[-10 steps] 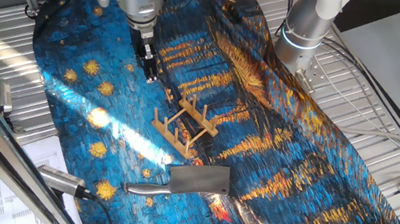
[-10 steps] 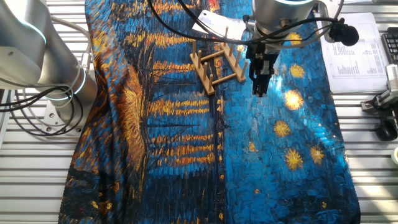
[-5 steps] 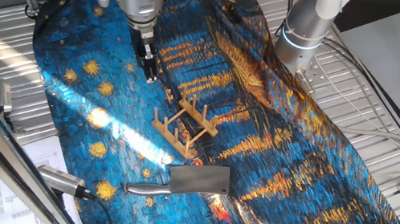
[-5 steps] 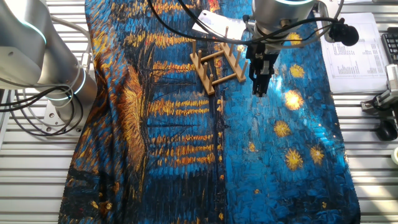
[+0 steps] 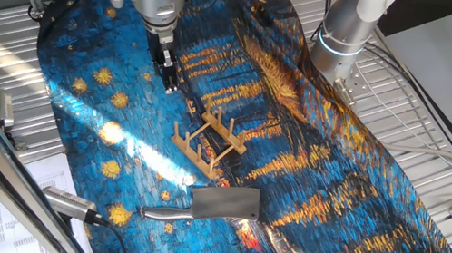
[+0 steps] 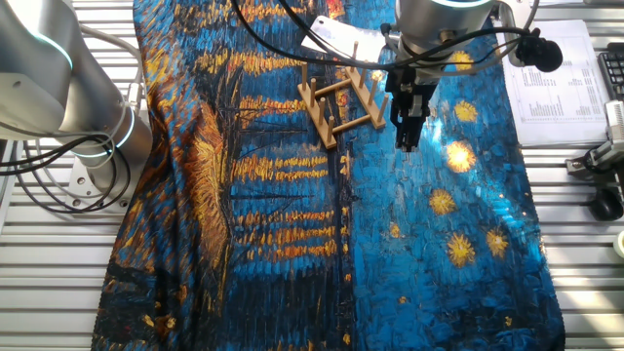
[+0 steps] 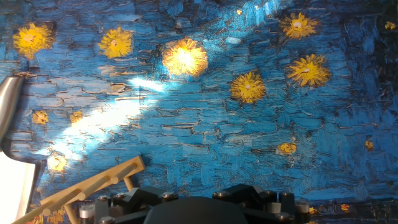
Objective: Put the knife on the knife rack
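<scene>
Blue-and-gold painted cloth (image 5: 336, 182) covers my desk. In one fixed view, my black two-finger tool (image 5: 169, 80) hangs over it, fingers wide open and empty, near the small light-brown wooden knife rack (image 5: 208, 140). The broad grey steel cleaver (image 5: 213, 204) lies flat beyond the rack. The other fixed view shows my tool (image 6: 407, 139) just beside the rack (image 6: 343, 100). The hand view catches a rack rail (image 7: 87, 186) at the lower left.

Knife (image 7: 9, 134) cropped by hand-view edge
</scene>
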`<action>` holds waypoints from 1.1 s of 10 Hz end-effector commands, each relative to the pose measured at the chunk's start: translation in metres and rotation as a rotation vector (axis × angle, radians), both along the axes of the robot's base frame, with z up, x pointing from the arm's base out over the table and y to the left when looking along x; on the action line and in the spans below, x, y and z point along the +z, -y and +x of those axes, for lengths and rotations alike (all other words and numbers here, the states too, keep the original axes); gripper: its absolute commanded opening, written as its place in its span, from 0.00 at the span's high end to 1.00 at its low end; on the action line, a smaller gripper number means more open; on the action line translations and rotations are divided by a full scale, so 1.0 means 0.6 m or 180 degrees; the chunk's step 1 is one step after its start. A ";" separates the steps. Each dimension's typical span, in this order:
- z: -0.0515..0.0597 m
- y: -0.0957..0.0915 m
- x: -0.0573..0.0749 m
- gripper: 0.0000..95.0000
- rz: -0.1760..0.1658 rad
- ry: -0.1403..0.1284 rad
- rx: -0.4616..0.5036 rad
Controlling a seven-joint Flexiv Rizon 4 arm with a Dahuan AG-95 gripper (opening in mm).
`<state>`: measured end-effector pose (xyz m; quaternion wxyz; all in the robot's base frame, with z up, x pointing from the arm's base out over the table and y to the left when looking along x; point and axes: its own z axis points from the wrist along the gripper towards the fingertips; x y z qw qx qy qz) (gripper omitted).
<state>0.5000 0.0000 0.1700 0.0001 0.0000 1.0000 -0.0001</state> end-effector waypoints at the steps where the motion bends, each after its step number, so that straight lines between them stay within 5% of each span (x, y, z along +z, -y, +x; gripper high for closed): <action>1: 0.000 0.000 0.000 1.00 0.0116 -0.0212 -0.0061; 11: 0.002 -0.001 0.001 1.00 0.0156 -0.0233 -0.0087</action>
